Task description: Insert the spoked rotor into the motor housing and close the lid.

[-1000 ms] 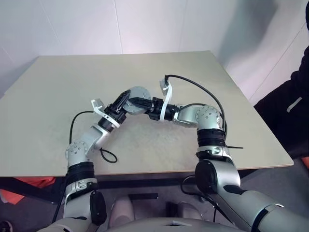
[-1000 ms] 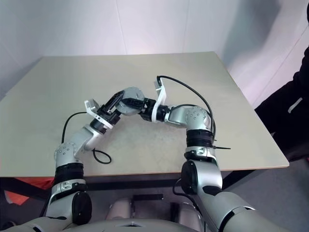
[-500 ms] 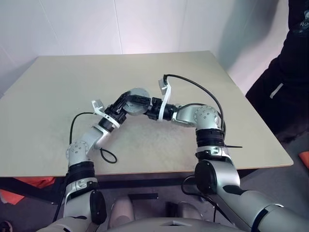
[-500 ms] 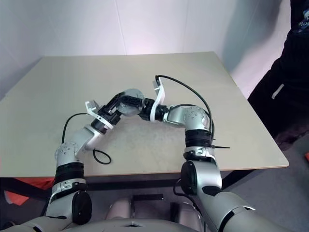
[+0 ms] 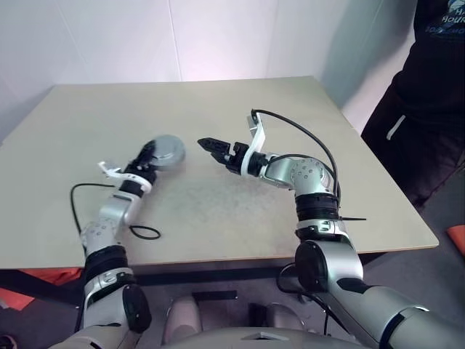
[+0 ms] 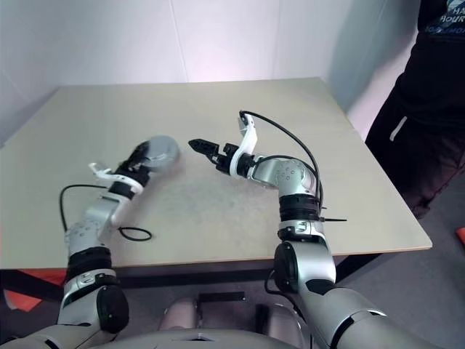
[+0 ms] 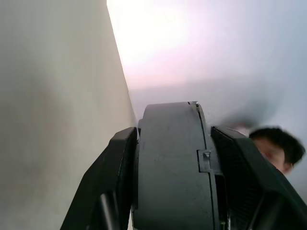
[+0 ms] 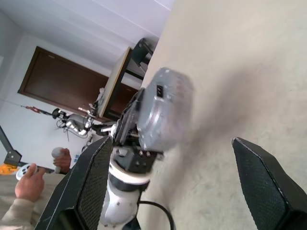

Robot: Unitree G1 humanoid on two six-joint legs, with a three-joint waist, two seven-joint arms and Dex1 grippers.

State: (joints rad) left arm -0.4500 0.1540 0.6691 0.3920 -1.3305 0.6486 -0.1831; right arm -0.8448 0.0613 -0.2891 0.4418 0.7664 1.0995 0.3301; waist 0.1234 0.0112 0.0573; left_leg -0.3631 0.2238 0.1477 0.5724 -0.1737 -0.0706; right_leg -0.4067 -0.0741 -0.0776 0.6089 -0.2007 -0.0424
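Left gripper point(image 5: 149, 156): you have its two black fingers clamped on the round silver-grey metal motor housing point(image 5: 166, 150), lid face closed over it as far as the head views show; it is held off the table point(image 5: 218, 211), out on the left side.
Left wrist view: the housing's grey rim point(image 7: 172, 167) sits between the finger pads point(image 7: 112, 177), touching both. The seam between body and lid runs along the rim; you cannot tell whether the lid is fully seated.
Right gripper point(image 5: 212, 145): jaws spread wide and empty, pointing toward the housing, well apart from it.
Right wrist view: the housing point(image 8: 163, 110) shows tilted, mostly from its rim side, beyond the open fingers point(image 8: 93, 177).
Spoked rotor: not separately visible; judged to be inside the housing.
Background: a person in dark clothing point(image 5: 429, 87) stands just beside the table's far right corner.
Risk 1: the grip is on a curved rim only; a quick wrist swing could let the housing slip and drop.
Risk 2: if the lid is merely resting, tilting may shed it.
Risk 3: setting it down on its edge would let it roll.
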